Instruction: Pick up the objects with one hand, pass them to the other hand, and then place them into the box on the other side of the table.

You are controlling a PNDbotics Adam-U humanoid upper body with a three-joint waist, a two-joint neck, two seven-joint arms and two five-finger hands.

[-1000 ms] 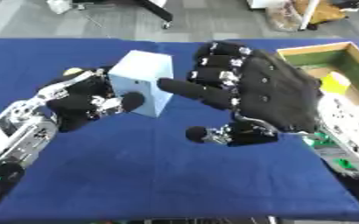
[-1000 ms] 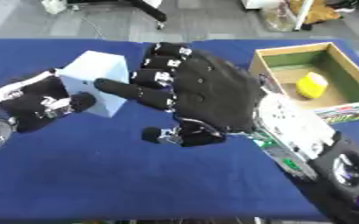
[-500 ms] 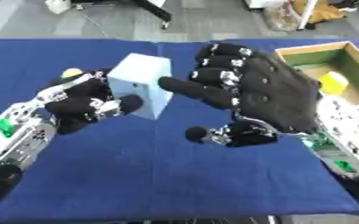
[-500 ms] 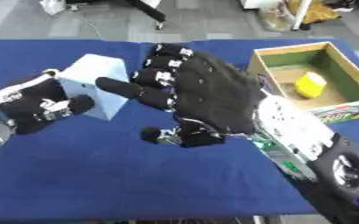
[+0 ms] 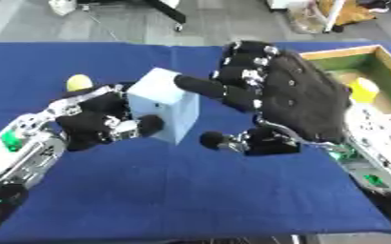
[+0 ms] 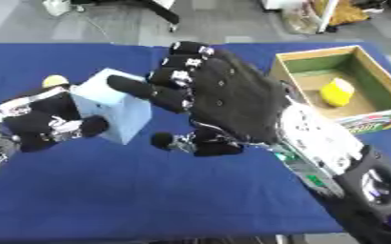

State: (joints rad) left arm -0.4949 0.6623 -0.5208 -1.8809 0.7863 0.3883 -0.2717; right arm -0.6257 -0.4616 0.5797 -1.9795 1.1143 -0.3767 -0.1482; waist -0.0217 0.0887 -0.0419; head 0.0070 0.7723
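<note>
Left hand (image 5: 98, 125) fingers curled around pale blue box (image 5: 165, 102), right hand (image 6: 232, 102) fingers spread against it, yellow object (image 6: 336, 92) in cardboard box (image 6: 292, 64) at right, yellow object (image 5: 78, 82) behind left hand

A matt, smooth-faced pale blue cube (image 5: 167, 103) is seen, as of card or plastic, above a matt deep-blue cloth table cover (image 5: 190, 190). The open-topped box (image 6: 362, 83) looks like printed cardboard with a green lining, and the right hand (image 5: 295, 97) is clad in dull black fabric-like covering with silver metal at its joints.

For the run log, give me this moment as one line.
stage: handover | left hand: holding pale blue block | right hand: open, fingers at block | box: holds yellow item
</note>
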